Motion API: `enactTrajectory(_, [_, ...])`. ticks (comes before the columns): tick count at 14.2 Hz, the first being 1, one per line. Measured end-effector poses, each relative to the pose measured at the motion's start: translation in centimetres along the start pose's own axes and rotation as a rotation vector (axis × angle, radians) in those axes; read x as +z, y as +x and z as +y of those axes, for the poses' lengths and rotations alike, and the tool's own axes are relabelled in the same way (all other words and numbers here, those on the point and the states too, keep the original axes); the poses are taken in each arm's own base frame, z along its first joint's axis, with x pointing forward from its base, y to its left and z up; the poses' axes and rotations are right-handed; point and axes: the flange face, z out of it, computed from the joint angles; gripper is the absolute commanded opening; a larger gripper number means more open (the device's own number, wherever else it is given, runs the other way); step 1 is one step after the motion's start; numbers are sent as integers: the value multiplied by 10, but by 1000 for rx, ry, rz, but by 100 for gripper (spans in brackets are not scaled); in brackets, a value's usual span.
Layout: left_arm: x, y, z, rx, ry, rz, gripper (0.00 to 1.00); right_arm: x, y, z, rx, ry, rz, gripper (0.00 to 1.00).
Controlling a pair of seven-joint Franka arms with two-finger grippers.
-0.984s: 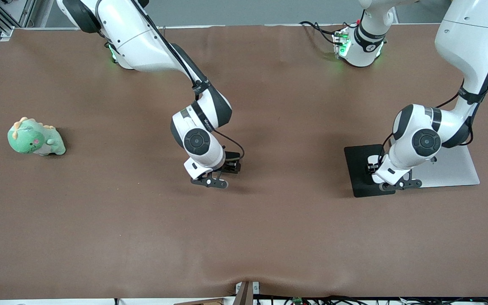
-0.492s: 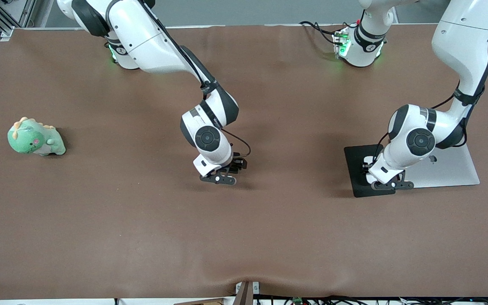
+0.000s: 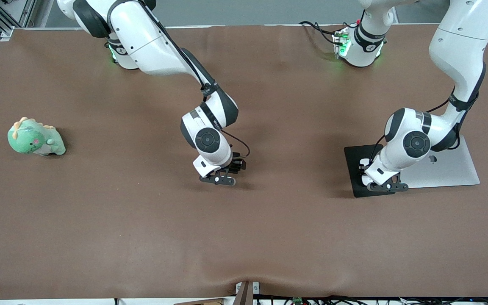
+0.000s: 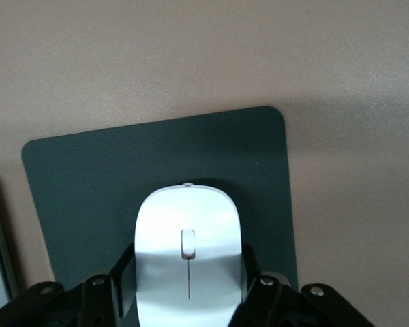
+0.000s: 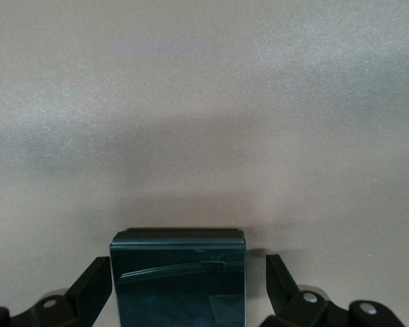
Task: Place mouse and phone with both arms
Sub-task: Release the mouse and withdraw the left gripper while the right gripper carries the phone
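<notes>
The white mouse point(image 4: 187, 231) sits between the fingers of my left gripper point(image 4: 187, 276), which is shut on its sides just above the black mouse pad point(image 4: 82, 197). In the front view the left gripper point(image 3: 366, 170) is over the pad point(image 3: 351, 180); the mouse is mostly hidden under the wrist there. The black phone point(image 5: 178, 283) lies between the fingers of my right gripper point(image 5: 187, 281), which is open, with a gap beside one finger point(image 5: 281, 279). The right gripper point(image 3: 233, 166) is low over the middle of the brown table.
A silver closed laptop point(image 3: 451, 169) lies beside the mouse pad, toward the left arm's end. A green dinosaur toy point(image 3: 35, 137) stands at the right arm's end of the table. The brown mat point(image 3: 142, 237) covers the whole table.
My left gripper has moved across the pad toward the right arm's end with the mouse. My right gripper shifted a little toward the left arm's end, then stayed put.
</notes>
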Motion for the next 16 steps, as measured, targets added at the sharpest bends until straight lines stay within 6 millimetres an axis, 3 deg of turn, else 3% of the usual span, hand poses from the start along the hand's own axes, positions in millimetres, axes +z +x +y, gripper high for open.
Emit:
enactTrajectory(2, [0, 1, 0, -1, -1, 3, 100, 5, -1, -1, 0, 1, 2, 95])
enactTrajectory(3, [-2, 3, -1, -2, -1, 9, 100, 6, -3, -2, 3, 1, 3, 62])
enactTrajectory(4, [-6, 5, -1, -4, -1, 17, 100, 6, -4, -4, 4, 3, 7, 35])
enactTrajectory(5, [-13, 9, -3, -6, 0, 32, 100, 5, -4, -6, 4, 9, 13, 20])
enactTrajectory(7, [-42, 18, -8, -13, 14, 77, 100, -1, -3, -9, 1, 15, 25, 17])
enactTrajectory(9, [-90, 26, -11, -19, 50, 102, 100, -12, 4, -11, -6, 32, 49, 15])
enactTrajectory(10, [-120, 29, -13, -24, 75, 106, 100, -20, 11, -9, -15, 38, 61, 10])
enactTrajectory(13, [-222, 34, -16, -60, 148, 84, 100, -42, 32, 11, -11, 36, 62, 10])
enactTrajectory(16, [-324, 24, -10, -111, 155, 22, 100, -43, 35, 16, -5, 32, 55, 11])
